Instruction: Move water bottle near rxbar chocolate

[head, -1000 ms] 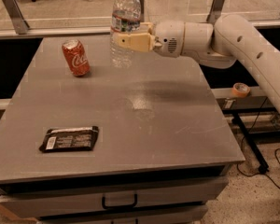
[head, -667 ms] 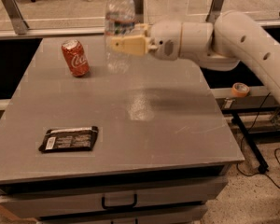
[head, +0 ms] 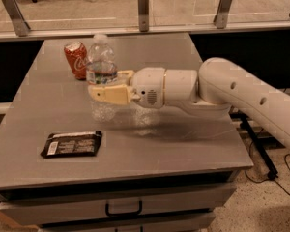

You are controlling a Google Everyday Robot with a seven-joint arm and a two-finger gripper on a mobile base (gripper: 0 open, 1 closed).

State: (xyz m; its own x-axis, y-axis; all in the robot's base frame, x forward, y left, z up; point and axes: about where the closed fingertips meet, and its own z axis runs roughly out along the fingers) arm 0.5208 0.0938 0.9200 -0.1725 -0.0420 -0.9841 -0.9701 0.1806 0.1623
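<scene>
The water bottle (head: 101,66) is clear plastic with a white cap and a dark label band. It stands upright in my gripper (head: 106,88), which is shut on its middle; the bottle's base is close to the grey table (head: 183,144) top, left of centre. The white arm reaches in from the right. The rxbar chocolate (head: 72,144) is a flat dark wrapper with a white patch at its left end. It lies near the table's front left, a short way in front of and left of the bottle.
A red Coca-Cola can (head: 76,59) stands upright at the back left, just behind and left of the bottle. A glass partition with metal posts (head: 143,8) runs behind the table. A drawer handle (head: 123,209) shows below the front edge.
My gripper has carried the bottle from the back of the table, lower and toward the front left, closer to the rxbar chocolate.
</scene>
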